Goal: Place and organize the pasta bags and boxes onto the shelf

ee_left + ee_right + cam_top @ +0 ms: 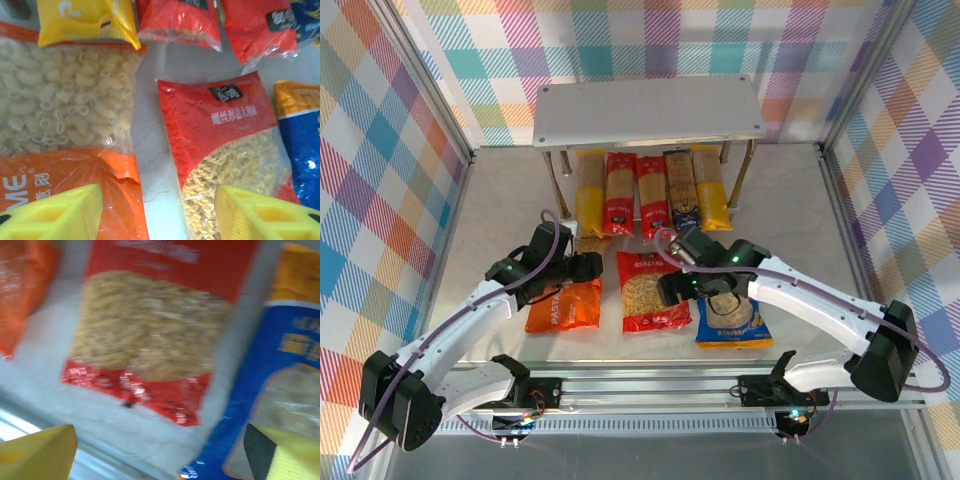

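Observation:
The grey shelf [650,112] stands at the back. Several long pasta boxes lie side by side under its top plate: yellow [590,198], red [619,193], red [651,195], dark blue [681,188], yellow [711,188]. In front, three bags lie flat in a row: orange [563,305], red [655,290], blue [730,320]. My left gripper [582,268] hovers open over the gap between the orange bag [65,110] and red bag [225,135], holding nothing [157,220]. My right gripper [677,288] is open and empty [160,455] above the near end of the red bag [150,325], beside the blue bag [285,370].
Plaid walls close in the table on the left, right and back. A metal rail [660,385] runs along the near edge by the arm bases. Bare tabletop [500,215] lies left and right of the shelf legs.

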{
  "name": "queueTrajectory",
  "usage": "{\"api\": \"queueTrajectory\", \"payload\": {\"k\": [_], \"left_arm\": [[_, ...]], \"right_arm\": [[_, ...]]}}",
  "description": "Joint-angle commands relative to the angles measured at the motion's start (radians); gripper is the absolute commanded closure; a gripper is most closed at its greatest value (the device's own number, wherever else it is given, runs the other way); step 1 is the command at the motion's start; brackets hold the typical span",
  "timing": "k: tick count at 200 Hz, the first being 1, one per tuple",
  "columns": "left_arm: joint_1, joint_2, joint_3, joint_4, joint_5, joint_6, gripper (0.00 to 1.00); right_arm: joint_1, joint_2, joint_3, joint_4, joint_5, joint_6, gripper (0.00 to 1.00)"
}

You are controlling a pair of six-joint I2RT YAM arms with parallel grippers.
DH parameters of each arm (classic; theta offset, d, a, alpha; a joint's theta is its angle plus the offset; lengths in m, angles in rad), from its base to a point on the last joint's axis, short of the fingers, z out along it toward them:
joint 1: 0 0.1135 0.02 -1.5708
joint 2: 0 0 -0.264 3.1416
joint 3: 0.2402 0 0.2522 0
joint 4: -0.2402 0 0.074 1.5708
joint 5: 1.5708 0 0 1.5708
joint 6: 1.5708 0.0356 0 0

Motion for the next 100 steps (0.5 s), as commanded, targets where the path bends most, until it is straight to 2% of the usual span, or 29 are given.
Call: {"api": "queueTrajectory", "payload": {"k": [1,5,47,100], "left_arm": [[-0.047,-0.01,-0.045,0.085,-0.066,-0.039,0.4],[-0.055,-0.011,-0.048,0.086,-0.081,-0.038,0.4],[-0.072,-0.018,-0.055,0.074,-0.112,-0.03,0.38],[-0.072,-0.014,-0.046,0.065,-0.118,-0.029,0.38]], "right_arm": [[-0.083,-0.023,-0.082,-0.112,0.096,0.075,0.02],[-0.099,-0.03,-0.098,-0.113,0.103,0.085,0.0],[-0.234,-0.05,-0.205,-0.116,0.154,0.134,0.01],[-0.263,-0.037,-0.213,-0.018,0.03,0.111,0.01]]}}
